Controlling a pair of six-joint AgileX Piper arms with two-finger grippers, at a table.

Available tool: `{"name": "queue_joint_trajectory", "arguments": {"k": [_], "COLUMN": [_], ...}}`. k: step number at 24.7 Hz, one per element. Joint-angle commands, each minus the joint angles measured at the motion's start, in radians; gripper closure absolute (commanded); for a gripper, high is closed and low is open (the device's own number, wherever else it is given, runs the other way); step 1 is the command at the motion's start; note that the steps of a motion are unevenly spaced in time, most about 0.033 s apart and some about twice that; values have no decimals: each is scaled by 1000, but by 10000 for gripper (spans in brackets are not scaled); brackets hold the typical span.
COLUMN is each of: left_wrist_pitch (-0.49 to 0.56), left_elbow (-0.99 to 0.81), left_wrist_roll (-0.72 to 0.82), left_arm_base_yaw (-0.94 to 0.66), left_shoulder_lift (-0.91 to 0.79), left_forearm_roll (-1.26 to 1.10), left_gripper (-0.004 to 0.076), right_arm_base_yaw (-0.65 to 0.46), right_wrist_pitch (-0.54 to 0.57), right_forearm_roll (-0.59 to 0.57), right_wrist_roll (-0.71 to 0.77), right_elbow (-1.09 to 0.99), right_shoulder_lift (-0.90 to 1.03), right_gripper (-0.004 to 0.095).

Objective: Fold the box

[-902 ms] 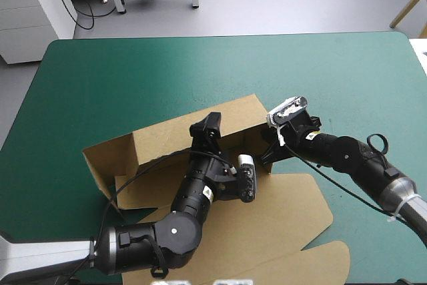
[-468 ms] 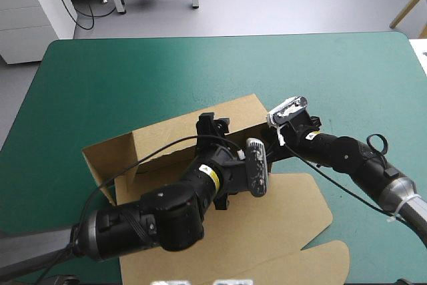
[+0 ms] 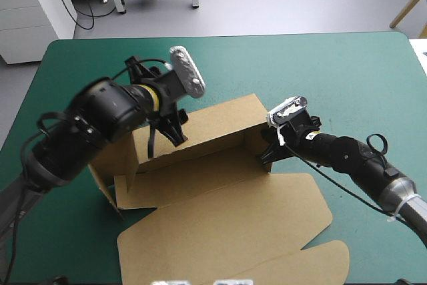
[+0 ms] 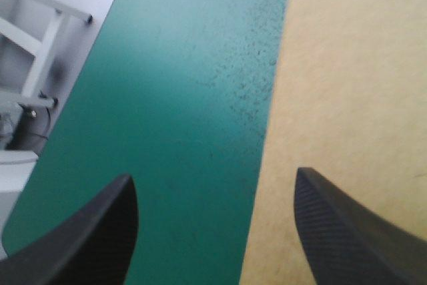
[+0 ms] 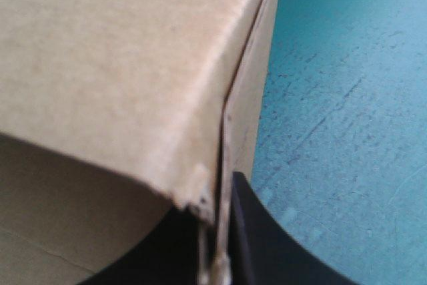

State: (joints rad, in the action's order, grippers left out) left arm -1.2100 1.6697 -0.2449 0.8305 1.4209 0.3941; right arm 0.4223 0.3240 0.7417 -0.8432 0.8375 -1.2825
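Note:
The brown box (image 3: 220, 198) lies mid-table with its back wall (image 3: 220, 121) and both end walls raised, and its lid flat toward the table's front edge. My left gripper (image 3: 175, 131) hangs open above the back wall near its left part. In the left wrist view the left gripper (image 4: 213, 175) holds nothing; brown board (image 4: 347, 85) and teal-green cover (image 4: 173, 98) lie ahead of it. My right gripper (image 3: 269, 151) is at the box's right end wall. In the right wrist view the right gripper (image 5: 217, 265) is shut on that wall's edge (image 5: 227, 165).
A wide stretch of teal-green cover (image 3: 300, 71) runs from the box's back wall to the table's far edge and right side. The flat lid (image 3: 267, 245) reaches close to the front edge.
My left arm has risen out of the box and swung back and left, over the back wall. The right gripper and the box have stayed put.

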Motion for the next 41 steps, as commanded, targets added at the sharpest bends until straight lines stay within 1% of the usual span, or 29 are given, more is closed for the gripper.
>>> {"name": "queue_joint_trajectory", "arguments": {"k": [1,3,5,7,8,9,10,11,16,19,20,21,22,25,26,27,28,30,31,33,36,39,41], "left_wrist_pitch": [-54,-76,-68,-66,-66,-68,-70,-70,-60,-56,-56,-56,-56,-56,-54,-51,-39,-32,-32,-32,-32,-32,-32], "left_elbow": [100,133,137,137,137,137,137,137,137,137,137,137,137,137,137,137,137,137,137,137,137,137,137], "left_wrist_roll": [-44,-44,-44,-44,-44,-44,-44,-44,-44,-44,-44,-44,-44,-44,-44,-44,-44,-44,-44,-41,-41,-40,-40], "left_arm_base_yaw": [-136,-221,-295,-354,-382,-407,-447,-467,-530,-535,-535,-535,-535,-535,-535,-535,-535,-535,-535,-535,-535,-535,-535], "left_shoulder_lift": [-40,-41,-55,-69,-79,-88,-106,-117,-165,-182,-186,-186,-186,-186,-186,-186,-186,-186,-186,-186,-186,-186,-186], "left_forearm_roll": [-117,-142,-158,-169,-177,-181,-186,-194,-206,-199,-194,-194,-194,-194,-194,-194,-194,-194,-194,-203,-205,-205,-205], "left_gripper": [255,259,279,309,325,339,360,365,367,367,367,367,367,367,367,367,367,367,367,367,367,367,367], "right_arm_base_yaw": [3,3,3,3,0,-5,-22,-34,-113,-178,-219,-235,-270,-315,-317,-317,-317,-317,-317,-317,-317,-317,-317], "right_wrist_pitch": [-28,-32,-44,-65,-79,-84,-83,-83,-79,-58,-29,-15,24,107,160,190,277,398,451,522,586,647,668], "right_forearm_roll": [10,10,10,2,-12,-35,-89,-115,-256,-304,-310,-310,-312,-314,-325,-327,-327,-354,-385,-442,-476,-485,-487], "right_wrist_roll": [-12,-12,-12,15,52,81,136,165,298,334,334,334,342,346,346,348,359,443,493,544,583,583,583], "right_elbow": [24,24,24,24,24,24,24,24,24,24,24,24,24,24,30,43,75,149,193,268,343,424,472], "right_shoulder_lift": [30,30,30,32,32,32,32,32,43,73,95,104,124,157,166,167,167,157,147,109,49,-35,-90], "right_gripper": [927,927,927,927,927,927,927,927,927,927,927,927,927,927,927,927,927,927,927,927,927,927,927]}}
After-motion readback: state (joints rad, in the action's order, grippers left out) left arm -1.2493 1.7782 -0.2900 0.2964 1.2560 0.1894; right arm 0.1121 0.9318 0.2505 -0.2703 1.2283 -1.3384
